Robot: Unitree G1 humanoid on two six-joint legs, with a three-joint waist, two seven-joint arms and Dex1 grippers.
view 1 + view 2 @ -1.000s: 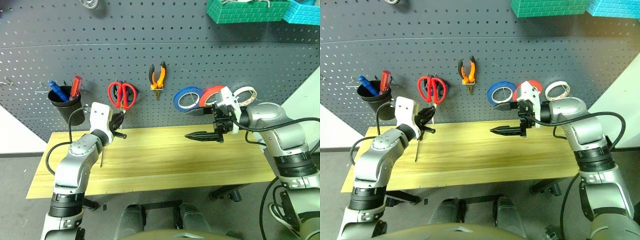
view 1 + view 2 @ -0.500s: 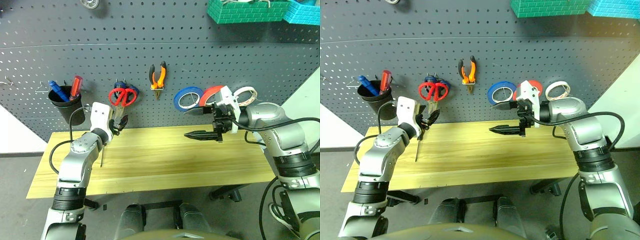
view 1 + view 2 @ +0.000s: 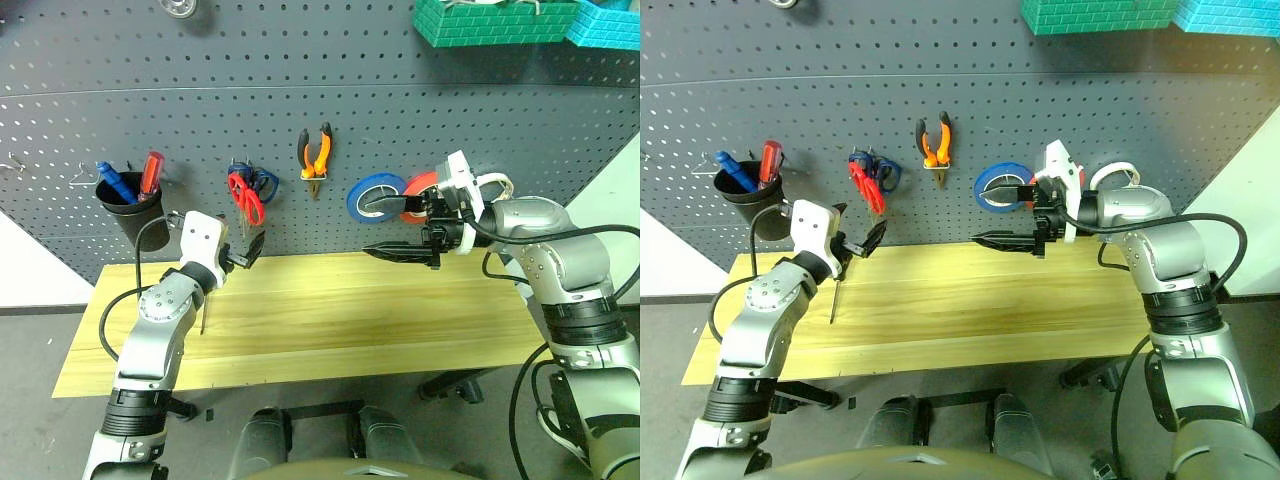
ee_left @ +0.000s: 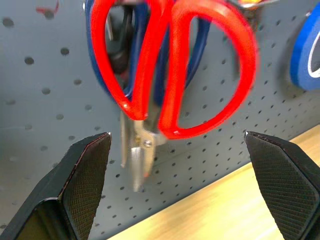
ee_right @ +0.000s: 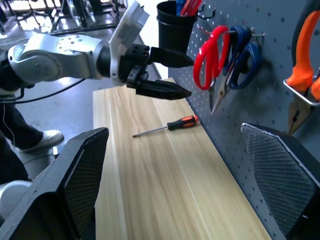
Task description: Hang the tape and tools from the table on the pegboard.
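Left wrist view: red-handled scissors point(image 4: 175, 75) hang on the dark grey perforated pegboard point(image 4: 45, 70) over blue-handled scissors point(image 4: 197, 35), with the left gripper point(image 4: 177, 195) spread wide, empty, below them. The right gripper point(image 3: 400, 228) is open. A slim orange-and-black-handled screwdriver point(image 5: 167, 126) lies on the light wooden table point(image 5: 165, 190). No writing is legible.

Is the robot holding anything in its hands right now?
No. The left gripper is open below the hanging red-handled scissors, and the right gripper is open and empty too.
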